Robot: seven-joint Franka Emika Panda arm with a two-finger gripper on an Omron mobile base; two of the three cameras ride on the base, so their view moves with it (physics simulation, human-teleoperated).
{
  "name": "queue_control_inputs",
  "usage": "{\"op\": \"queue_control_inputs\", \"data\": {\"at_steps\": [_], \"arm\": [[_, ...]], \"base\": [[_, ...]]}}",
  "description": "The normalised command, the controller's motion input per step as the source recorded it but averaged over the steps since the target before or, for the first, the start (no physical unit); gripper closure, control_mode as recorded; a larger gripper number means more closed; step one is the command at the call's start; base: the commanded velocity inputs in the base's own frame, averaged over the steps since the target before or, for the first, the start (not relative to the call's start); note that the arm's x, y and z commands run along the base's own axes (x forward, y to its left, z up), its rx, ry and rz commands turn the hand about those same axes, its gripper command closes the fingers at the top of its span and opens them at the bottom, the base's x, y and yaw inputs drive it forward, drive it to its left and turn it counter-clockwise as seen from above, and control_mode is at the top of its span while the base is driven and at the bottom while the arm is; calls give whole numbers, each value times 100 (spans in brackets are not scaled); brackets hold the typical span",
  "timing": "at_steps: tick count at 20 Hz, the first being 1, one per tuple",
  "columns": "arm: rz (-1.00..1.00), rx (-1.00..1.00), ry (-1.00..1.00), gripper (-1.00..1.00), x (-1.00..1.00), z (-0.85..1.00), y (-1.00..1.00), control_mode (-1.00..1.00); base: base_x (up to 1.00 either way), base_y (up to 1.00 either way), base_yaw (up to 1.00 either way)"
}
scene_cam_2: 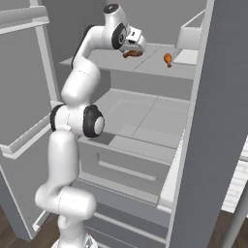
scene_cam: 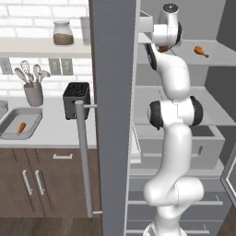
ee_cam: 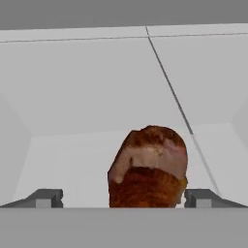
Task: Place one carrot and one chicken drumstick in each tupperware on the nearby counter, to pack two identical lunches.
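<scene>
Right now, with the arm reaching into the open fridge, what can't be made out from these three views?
- Near chicken drumstick: its lower part is cut off at the bottom of the hand view; whether the open fingers touch it is unclear.
- Gripper: mostly hidden behind the wrist in the left base view.
- Tupperware: cut by the left edge of the left base view.
- Carrot in it: too small for detail.

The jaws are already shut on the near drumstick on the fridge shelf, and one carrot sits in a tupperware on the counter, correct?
Not quite. In the hand view the jaws stand wide open either side of the near drumstick, not shut on it. The carrot does lie in a tupperware on the counter, as the left base view shows.
</scene>
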Motion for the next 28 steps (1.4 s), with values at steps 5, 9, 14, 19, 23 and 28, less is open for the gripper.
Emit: {"op": "queue_control_inputs", "data": {"at_steps": [5, 9, 14, 19, 23, 28], "arm": [[0, 0, 0, -100, -1, -5, -9, -100], [0, -2, 0, -100, 0, -21, 0, -100], [0, -7, 0, -100, 0, -54, 5, -100], [0, -7, -2, 100, 1, -56, 1, -100], [0, 0, -7, 100, 3, -8, 0, -100], [0, 1, -18, 100, -23, -11, -5, -100]], "base": [[0, 0, 0], [0, 0, 0], [0, 0, 0], [0, 0, 0], [0, 0, 0], [0, 0, 0]]}}
